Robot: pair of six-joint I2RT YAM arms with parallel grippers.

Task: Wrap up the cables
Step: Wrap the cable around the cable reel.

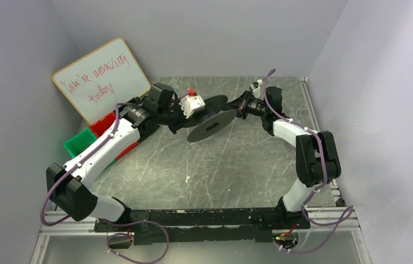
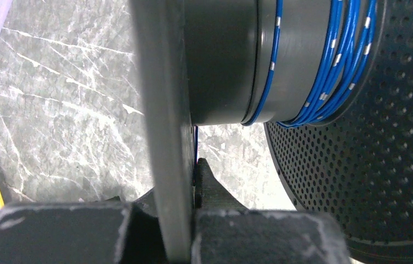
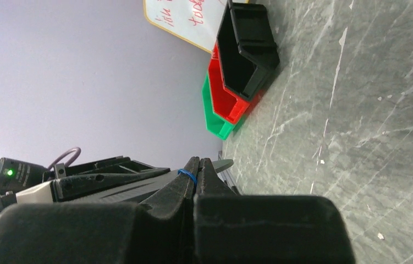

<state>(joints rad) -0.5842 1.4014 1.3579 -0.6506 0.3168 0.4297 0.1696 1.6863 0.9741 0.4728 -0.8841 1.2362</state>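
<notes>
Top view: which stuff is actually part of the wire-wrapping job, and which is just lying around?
In the job:
spool, its rim clamped in the left fingers
blue wire, partly wound on the spool
right fingers, pinching the blue wire

Just lying about:
whiteboard
red bin
green bin
black bin

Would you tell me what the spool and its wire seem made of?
The spool looks like matte black plastic, possibly painted metal: dull, evenly perforated flange. The blue wire seems plastic-insulated: glossy blue jacket with white dashes.
</notes>
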